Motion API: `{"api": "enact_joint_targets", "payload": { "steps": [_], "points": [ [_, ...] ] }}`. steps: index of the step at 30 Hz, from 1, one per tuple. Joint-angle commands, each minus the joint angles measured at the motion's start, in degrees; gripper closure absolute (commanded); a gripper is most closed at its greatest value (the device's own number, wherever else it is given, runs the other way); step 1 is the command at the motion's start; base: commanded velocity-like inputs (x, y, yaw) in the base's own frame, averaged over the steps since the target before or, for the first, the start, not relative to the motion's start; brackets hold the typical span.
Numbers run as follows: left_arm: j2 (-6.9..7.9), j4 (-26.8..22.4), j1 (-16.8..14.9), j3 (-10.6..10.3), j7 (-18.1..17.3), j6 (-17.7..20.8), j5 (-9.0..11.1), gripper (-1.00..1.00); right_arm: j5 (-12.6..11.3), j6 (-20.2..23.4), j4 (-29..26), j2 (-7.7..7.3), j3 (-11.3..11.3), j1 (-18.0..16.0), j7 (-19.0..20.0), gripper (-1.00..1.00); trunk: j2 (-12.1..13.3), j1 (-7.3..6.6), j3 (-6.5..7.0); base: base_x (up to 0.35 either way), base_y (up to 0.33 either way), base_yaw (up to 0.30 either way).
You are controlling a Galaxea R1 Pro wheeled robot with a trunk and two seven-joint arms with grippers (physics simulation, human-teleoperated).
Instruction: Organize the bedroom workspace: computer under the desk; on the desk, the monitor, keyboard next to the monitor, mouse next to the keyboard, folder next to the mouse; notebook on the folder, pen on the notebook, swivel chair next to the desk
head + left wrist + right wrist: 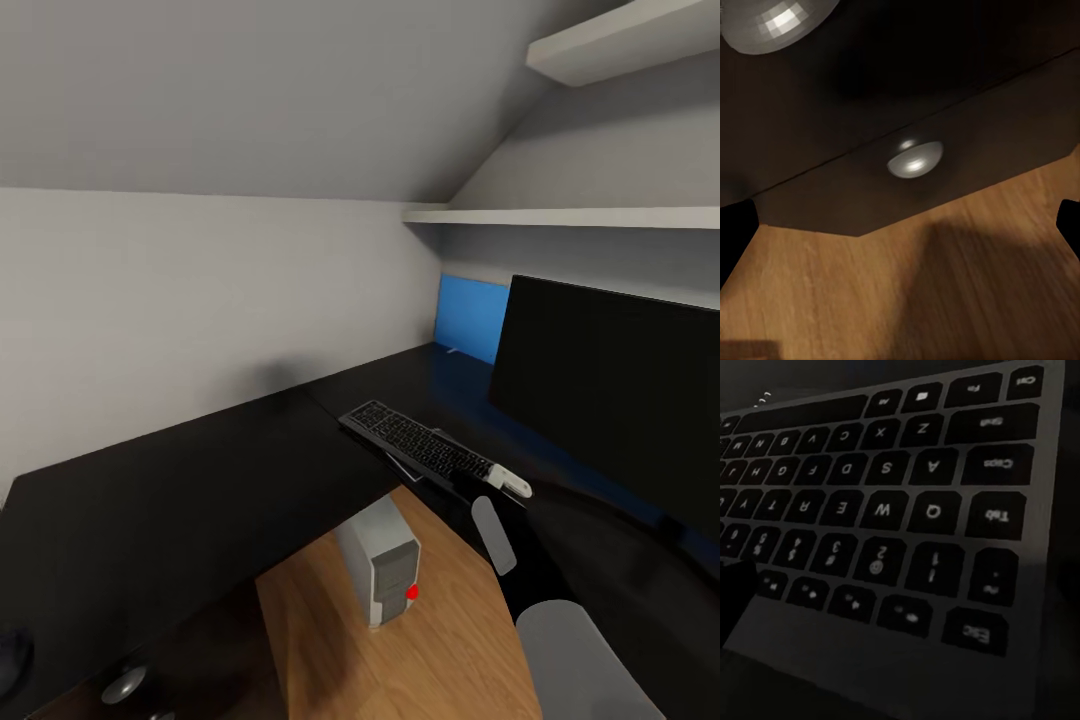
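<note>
Keyboard [418, 444] — lying on the glossy black surface [180, 480] at its inner edge, just beside the monitor [610, 390]; the right hand [478, 482] is at its near end, grip state cannot be told. Computer [385, 570] — upright on the wooden floor [440, 650] under the surface. Left hand's fingertips [735, 232] spread wide, empty, facing a drawer knob [915, 158].

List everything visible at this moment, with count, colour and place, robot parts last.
desk: one, glossy black, L-shaped, along the grey walls
monitor: one, black screen, on the desk at right
keyboard: one, black, on the desk in front of the monitor, near the inner edge
computer: one, grey tower with a red light, on the wooden floor under the desk
blue panel: one, on the wall behind the desk
shelves: two, white, above the monitor
drawer knobs: two, silver, on dark drawer fronts
right arm: grey and black, reaching to the keyboard's near end; jaw state unclear
</note>
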Motion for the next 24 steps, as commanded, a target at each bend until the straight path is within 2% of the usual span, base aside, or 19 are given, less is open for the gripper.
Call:
{"api": "enact_joint_targets", "payload": {
  "steps": [1,10,17,24],
  "points": [
    [0.07,-0.02,-0.06,-0.47,0.33,-0.33,0.61,-1.00,-0.44,0.19,-0.11,0.06,-0.07,-0.02,-0.27,-1.00,-0.03,0.00,-0.06,0.000,0.000,0.124],
    [0.08,-0.02,-0.06,-0.47,0.33,-0.33,0.61,-1.00,-0.44,0.19,-0.12,0.08,-0.02,-0.02,-0.28,-1.00,-0.03,0.00,-0.06,0.000,0.000,0.207],
    [0.07,-0.02,-0.06,-0.47,0.33,-0.33,0.58,-1.00,-0.44,0.19,-0.12,0.10,-0.02,-0.03,-0.24,-1.00,-0.03,0.00,-0.06,-0.004,0.000,0.023],
    [0.07,-0.02,-0.06,-0.47,0.33,-0.33,0.58,-1.00,-0.44,0.19,-0.12,0.10,-0.02,-0.03,-0.19,-1.00,-0.03,0.00,-0.06,-0.160,0.000,0.001]
  ]
}}
